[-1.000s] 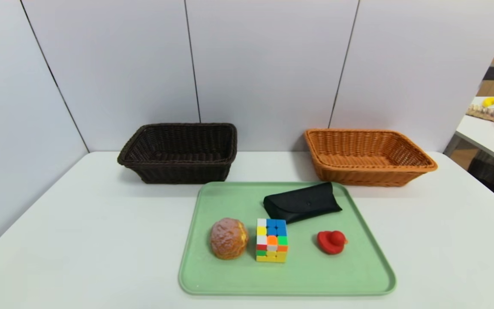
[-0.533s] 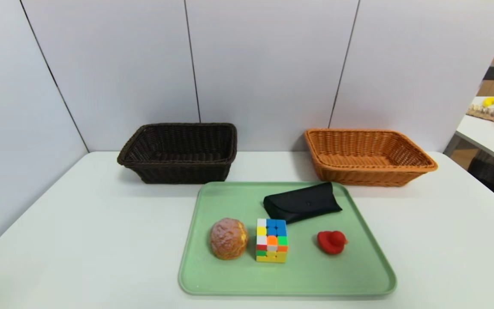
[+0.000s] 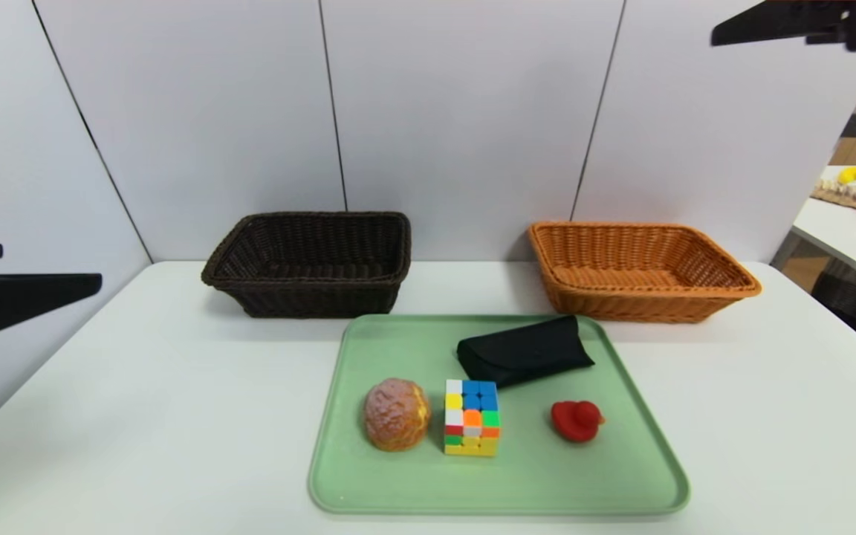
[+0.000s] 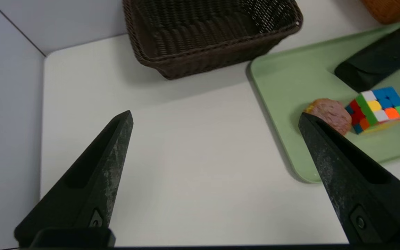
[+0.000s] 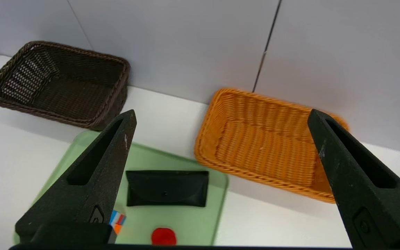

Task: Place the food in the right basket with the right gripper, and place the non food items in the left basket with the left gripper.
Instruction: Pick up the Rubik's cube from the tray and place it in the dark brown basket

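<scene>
Bun (image 3: 397, 413) sitting on the green tray (image 3: 398, 334), at its left, just beside the puzzle cube (image 3: 472, 417); red duck (image 3: 576, 420) lying apart to the right, black glasses case (image 3: 523, 350) lying behind them toward the far edge. Nothing sorted yet; both baskets standing bare at the back of the white bench (image 3: 138, 416).

Left end effector (image 4: 214, 121) hovering over open bench left of the tray, spread wide, gripping nothing. Right end effector (image 5: 221, 118) hanging high above the tray's far side, spread just as wide, likewise carrying nothing.

Probably best bringing the right end effector down over the bun from above, closing across its round middle, squeezing gently and keeping clear of the cube pressed close alongside. Then lifting well above the rolled rim of the orange basket (image 3: 643, 271) before releasing.

Bun looking domed, crackled, possibly soft. Cube looking hard, glossy, square-edged, offering flat faces. Case looking flat, matte, low. Duck looking small, rounded, likely rubbery. Dark basket (image 3: 309, 264) looking woven, flared.
</scene>
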You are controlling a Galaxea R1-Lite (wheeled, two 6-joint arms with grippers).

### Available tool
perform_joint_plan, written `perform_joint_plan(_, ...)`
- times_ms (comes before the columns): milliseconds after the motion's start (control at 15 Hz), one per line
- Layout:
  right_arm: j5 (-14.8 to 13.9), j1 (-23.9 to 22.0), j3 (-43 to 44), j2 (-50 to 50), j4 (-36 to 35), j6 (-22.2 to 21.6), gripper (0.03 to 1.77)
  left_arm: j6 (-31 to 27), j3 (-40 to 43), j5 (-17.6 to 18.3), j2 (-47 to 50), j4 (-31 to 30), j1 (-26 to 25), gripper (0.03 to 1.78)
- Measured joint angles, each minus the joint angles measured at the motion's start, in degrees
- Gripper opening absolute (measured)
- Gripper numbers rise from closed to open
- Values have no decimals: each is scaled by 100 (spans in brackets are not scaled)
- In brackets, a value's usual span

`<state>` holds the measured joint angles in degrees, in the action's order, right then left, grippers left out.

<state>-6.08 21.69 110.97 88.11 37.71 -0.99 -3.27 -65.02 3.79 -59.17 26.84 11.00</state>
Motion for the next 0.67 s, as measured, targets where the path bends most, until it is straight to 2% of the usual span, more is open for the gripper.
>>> perform_joint_plan(133, -215, 317, -48, 212, 116, -344, 170, 296, -52, -386, -182, 57, 653, 169)
perform_joint_plan(333, -457, 573, -240, 343, 339, -512, 170, 946, -346, -1304, -651, 80, 1957, 169)
perform_joint_plan(667, -879, 592, -802, 277, 735, -811, 170, 1814, -1408, -2347, -1998, 154, 3415, 169)
